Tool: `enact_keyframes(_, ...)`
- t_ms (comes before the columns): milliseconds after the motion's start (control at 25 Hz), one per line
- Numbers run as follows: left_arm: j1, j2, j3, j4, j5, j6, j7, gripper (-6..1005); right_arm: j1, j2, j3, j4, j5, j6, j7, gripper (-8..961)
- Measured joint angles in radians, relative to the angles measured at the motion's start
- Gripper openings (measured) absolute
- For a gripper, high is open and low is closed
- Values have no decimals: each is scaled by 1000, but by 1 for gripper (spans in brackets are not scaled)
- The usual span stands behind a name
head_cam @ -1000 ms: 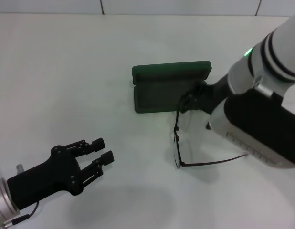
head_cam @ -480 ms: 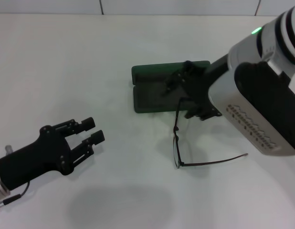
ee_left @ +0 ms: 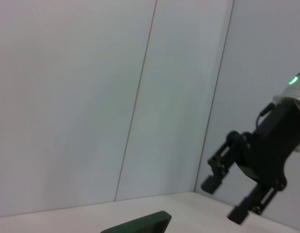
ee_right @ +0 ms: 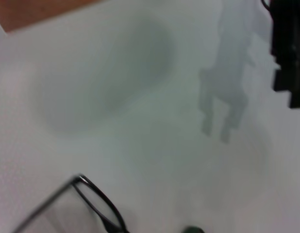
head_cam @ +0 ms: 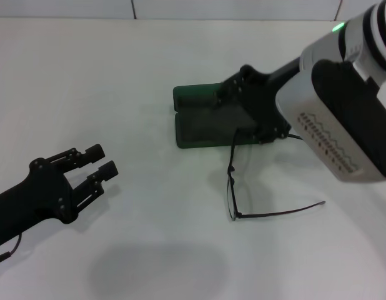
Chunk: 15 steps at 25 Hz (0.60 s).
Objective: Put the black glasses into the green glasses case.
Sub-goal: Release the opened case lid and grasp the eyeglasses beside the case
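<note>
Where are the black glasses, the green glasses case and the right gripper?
black glasses (head_cam: 231, 187): head view, front frame.
green glasses case (head_cam: 196, 128): head view, open tray.
right gripper (head_cam: 233, 106): head view, between its fingertips, above the case.

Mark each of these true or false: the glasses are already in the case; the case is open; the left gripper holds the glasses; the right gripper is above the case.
1. The black glasses are already inside the green glasses case. False: they lie on the table in front of it.
2. The case is open. True.
3. The left gripper holds the glasses. False: it is open and empty, far to the left.
4. The right gripper is over the case. True, jaws apart, holding nothing.
</note>
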Motion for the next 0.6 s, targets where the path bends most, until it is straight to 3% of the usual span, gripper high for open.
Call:
enact_keyframes(320, -11, -5, -22, -11, 0, -38, 10, 404, 69, -3, -3, 26, -6, 2, -7, 611)
enact_keyframes(600, -18, -14, -19, -10, 42, -53, 11, 404, 157, -3, -60, 170, -1, 31, -23, 610)
